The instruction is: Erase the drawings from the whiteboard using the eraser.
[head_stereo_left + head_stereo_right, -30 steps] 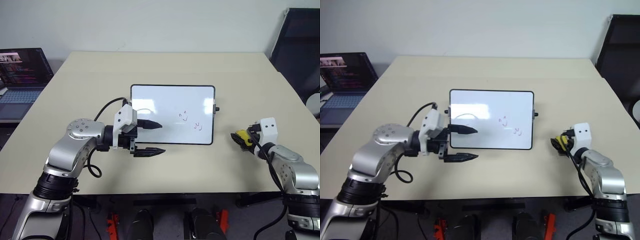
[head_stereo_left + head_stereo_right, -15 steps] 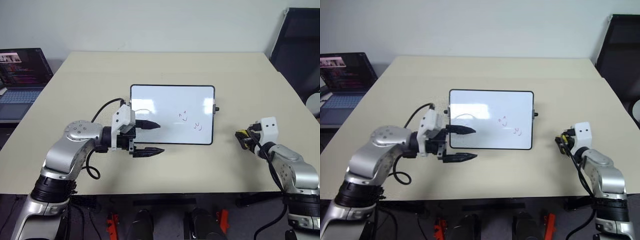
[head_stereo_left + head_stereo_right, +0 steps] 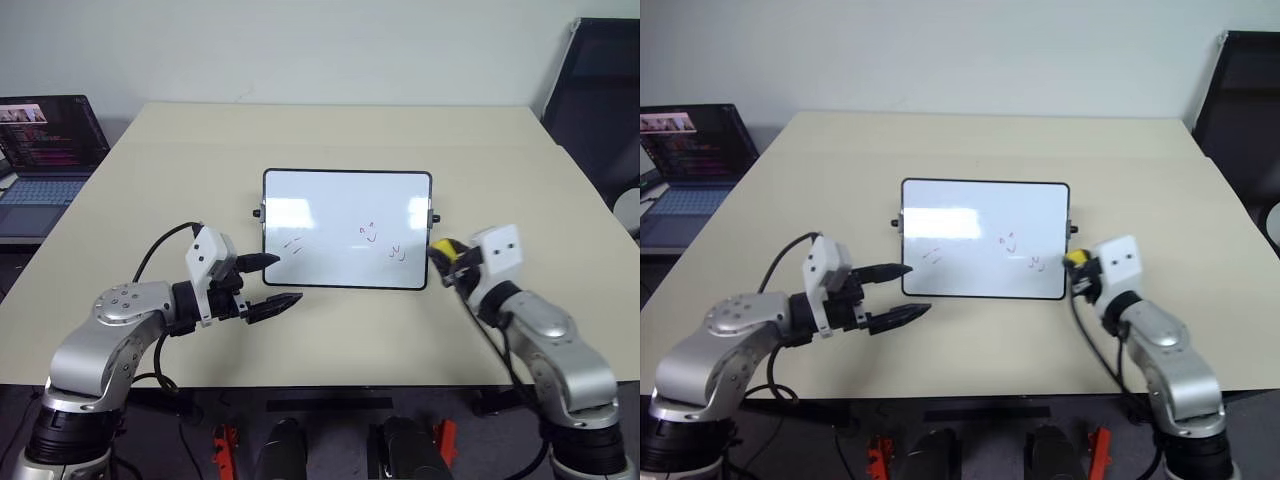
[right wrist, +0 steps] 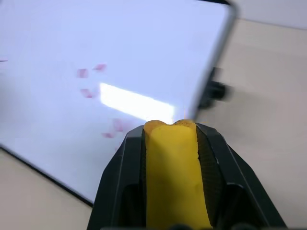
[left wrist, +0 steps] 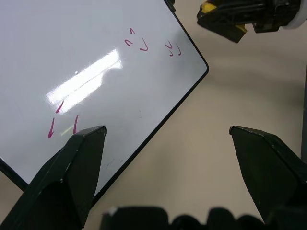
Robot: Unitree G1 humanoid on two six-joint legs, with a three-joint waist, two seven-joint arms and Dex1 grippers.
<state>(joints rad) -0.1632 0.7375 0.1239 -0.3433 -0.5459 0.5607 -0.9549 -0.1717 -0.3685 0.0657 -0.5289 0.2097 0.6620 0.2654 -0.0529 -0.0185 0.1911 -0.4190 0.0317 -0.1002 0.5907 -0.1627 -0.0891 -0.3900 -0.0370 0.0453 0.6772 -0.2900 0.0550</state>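
Nearest to me, the left gripper (image 3: 278,283) hangs low over the bare tabletop just off the near left corner of the whiteboard (image 3: 330,205). Its two tapered matte-black fingers are spread wide with nothing between them; one tip reaches the board's near left edge, the other sits over the table.

On my other side, the right gripper (image 3: 447,262) is pinching the eraser (image 3: 441,246). In the right wrist view the eraser (image 4: 175,177) is a smooth yellow oblong block, rounded at its front end, wedged tight between the two angular black fingers. It sits just off the board's near right corner, beside the frame; I cannot tell whether it touches the board.

The whiteboard lies flat mid-table: glossy white, glare streaks across it, thin black frame, rounded corners, a small black knob on each short side. The drawings (image 3: 371,232) are unerased. I note two small squiggle groups toward the right half, and three short dashes (image 3: 293,245) near the left. In the left wrist view the marks read reddish.

The table (image 3: 330,130) is a matte beige slab with a smooth, plain surface.

Furthest, at the left, an open laptop (image 3: 50,135) shows a dark screen with lines of text.
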